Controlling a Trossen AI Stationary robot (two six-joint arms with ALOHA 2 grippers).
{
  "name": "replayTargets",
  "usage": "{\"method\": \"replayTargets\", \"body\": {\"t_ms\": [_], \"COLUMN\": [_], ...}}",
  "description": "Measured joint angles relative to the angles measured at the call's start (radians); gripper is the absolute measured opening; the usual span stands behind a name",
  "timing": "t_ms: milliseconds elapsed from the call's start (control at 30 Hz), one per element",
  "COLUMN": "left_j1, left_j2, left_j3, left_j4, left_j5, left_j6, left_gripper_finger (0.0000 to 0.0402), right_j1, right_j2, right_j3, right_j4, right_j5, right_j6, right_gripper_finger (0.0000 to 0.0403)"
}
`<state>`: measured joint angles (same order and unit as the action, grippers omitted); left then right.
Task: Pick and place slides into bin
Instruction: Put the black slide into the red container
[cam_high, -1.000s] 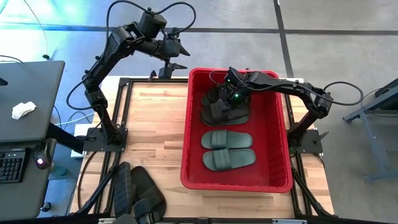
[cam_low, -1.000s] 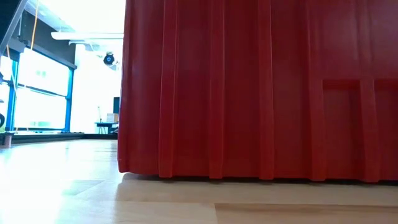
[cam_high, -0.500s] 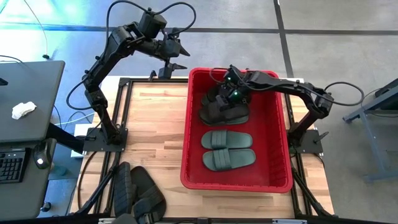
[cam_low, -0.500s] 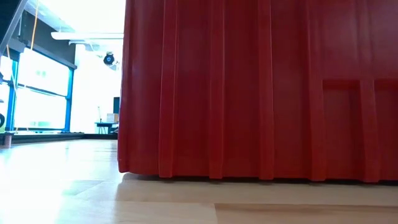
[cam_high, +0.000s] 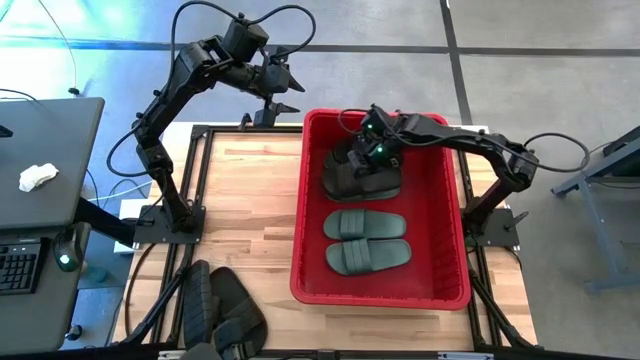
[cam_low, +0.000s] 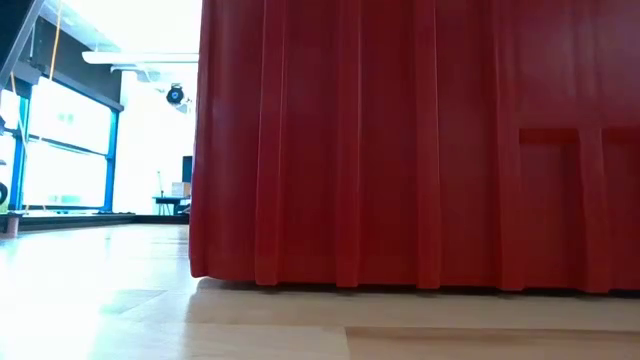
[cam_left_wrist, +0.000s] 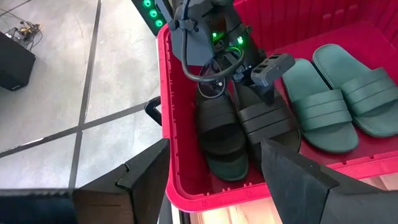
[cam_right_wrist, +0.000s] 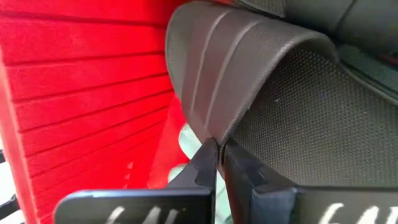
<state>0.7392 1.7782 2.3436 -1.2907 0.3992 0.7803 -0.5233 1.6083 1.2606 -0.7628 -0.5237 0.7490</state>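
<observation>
The right hand (cam_high: 366, 142) pinched shut on a black ribbed-strap slide (cam_high: 375, 170) inside the red bin (cam_high: 449, 240), upper centre of the frame.

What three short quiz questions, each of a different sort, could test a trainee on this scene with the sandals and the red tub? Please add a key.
1. True or false: the pair of green sandals lies inside the red tub.
2. Multiple choice: the right gripper has its fingers
A. wide open above the table
B. shut on the strap of a black sandal in the tub
C. shut on a green sandal
3. Fill in: the left gripper hangs beyond the table's far edge, open and ____.

Key: 1 true; 2 B; 3 empty.
</observation>
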Motion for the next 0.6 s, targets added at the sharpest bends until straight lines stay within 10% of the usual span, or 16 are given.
{"method": "replayTargets", "body": {"t_ms": [600], "left_j1": [0.0], "left_j2": [0.0], "left_j3": [0.0], "left_j4": [0.001], "left_j5": [0.0], "left_j6": [0.0], "left_gripper_finger": [0.0234], "right_j1": [0.015], "right_j2": [0.002], "right_j3": [0.0], "right_j4": [-0.071], "right_j5": [0.052], "right_j6": [0.062], "right_gripper_finger": [0.0]}}
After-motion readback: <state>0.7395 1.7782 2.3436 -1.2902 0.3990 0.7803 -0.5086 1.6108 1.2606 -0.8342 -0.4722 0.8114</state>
